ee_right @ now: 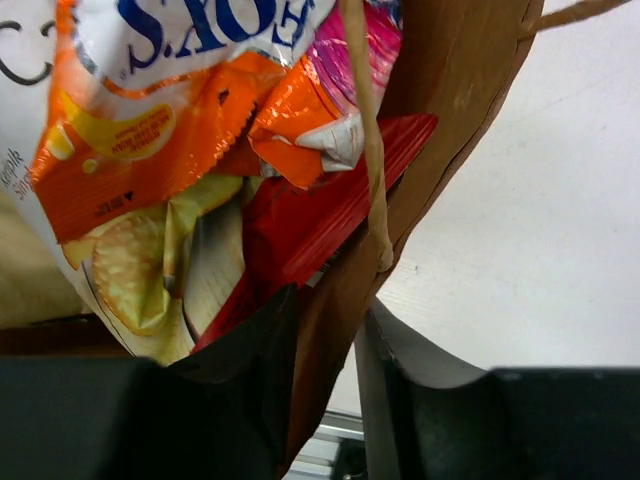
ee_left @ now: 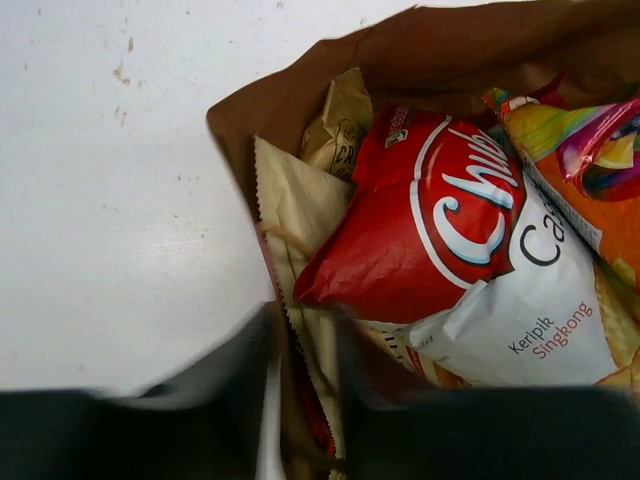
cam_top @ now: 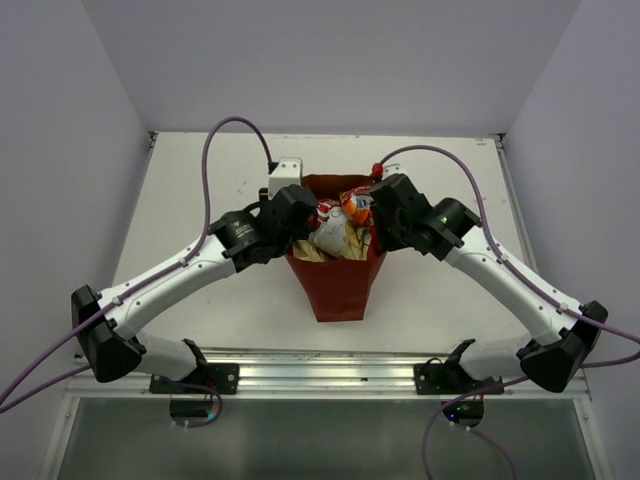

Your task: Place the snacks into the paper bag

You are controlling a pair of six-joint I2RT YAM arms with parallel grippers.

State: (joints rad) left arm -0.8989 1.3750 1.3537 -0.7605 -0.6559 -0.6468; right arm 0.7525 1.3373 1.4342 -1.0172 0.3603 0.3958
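Note:
The reddish-brown paper bag (cam_top: 336, 285) stands at the table's middle, mouth open and holding several snacks (cam_top: 338, 228). My left gripper (cam_top: 302, 226) is opening at the bag's left rim; in the left wrist view its blurred fingers (ee_left: 305, 340) straddle the bag wall (ee_left: 450, 50) beside a tan packet (ee_left: 300, 200) and the red-and-white packet (ee_left: 450, 230). My right gripper (cam_top: 384, 216) is opening at the bag's right wall (ee_right: 450, 90); its fingers (ee_right: 325, 340) straddle that wall. Inside lie an orange packet (ee_right: 160, 140), a magenta one (ee_right: 365, 50) and a red one (ee_right: 320, 210). A twine handle (ee_right: 365, 130) hangs down.
A small white block (cam_top: 284, 175) sits on the left arm's wrist. Purple cables (cam_top: 225, 130) arch over both arms. An aluminium rail (cam_top: 320, 370) runs along the table's near edge. Walls close in at the back and both sides.

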